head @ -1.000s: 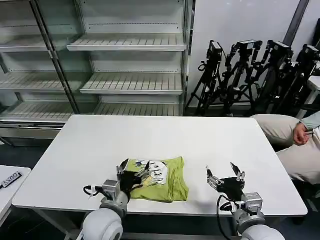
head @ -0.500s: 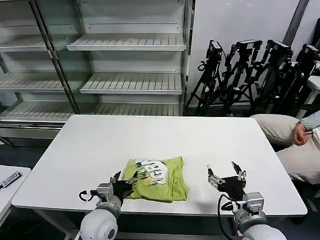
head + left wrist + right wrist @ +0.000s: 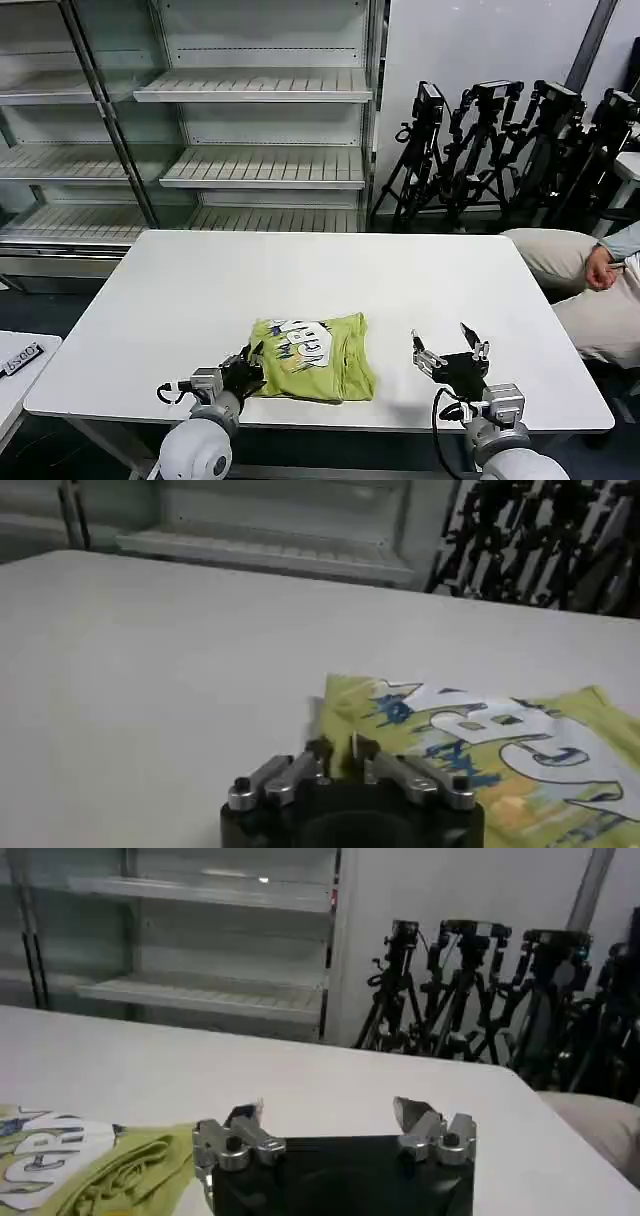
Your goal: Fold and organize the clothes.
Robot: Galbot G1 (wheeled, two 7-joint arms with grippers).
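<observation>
Left tool [image 3: 243, 367] back; T-shirt [image 3: 312, 357] crosswise.

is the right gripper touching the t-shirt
Apart. In the head view the right gripper hovers with jaws open, and bare white table shows between it and the folded T-shirt.

One green T-shirt [image 3: 312, 356] with a printed design is counted, lying folded on one white worktop [image 3: 330, 270]. Two pincers are seen above the near edge: the left pincer [image 3: 252, 360] with its fingers close together at the shirt's edge, and the right pincer [image 3: 447, 347] with its fingers spread apart. Four tripods [image 3: 500, 150] are counted behind the worktop.
</observation>
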